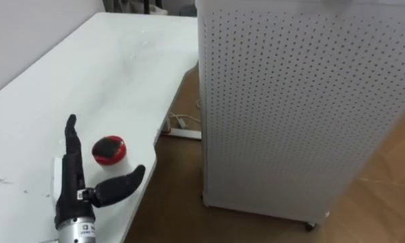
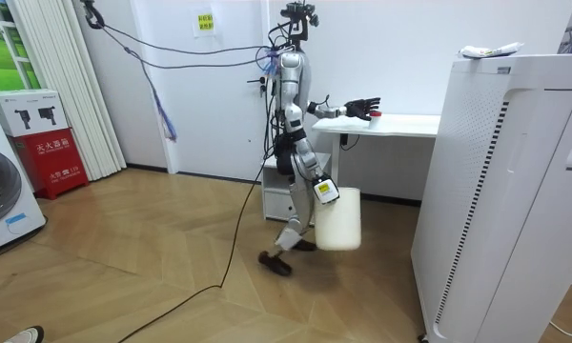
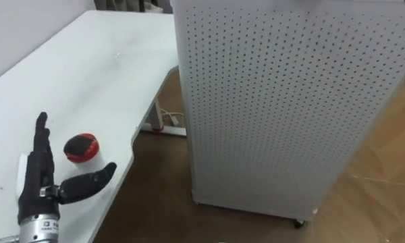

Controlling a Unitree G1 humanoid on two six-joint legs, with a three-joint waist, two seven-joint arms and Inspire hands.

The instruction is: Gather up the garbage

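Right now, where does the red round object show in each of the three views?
Left eye view: the red round object lower left on the white table, just right of the open left hand.
Right eye view: lower left again, beside that hand.
Room view: a small red spot on the table by the outstretched hand.
Shared landmark: the left hand.

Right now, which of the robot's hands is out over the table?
The left hand, open, beside the red round object on the white table. The right hand hangs low by a white bin.

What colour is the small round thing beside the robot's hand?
The round thing is red, dark on top; clearest in the left eye view.
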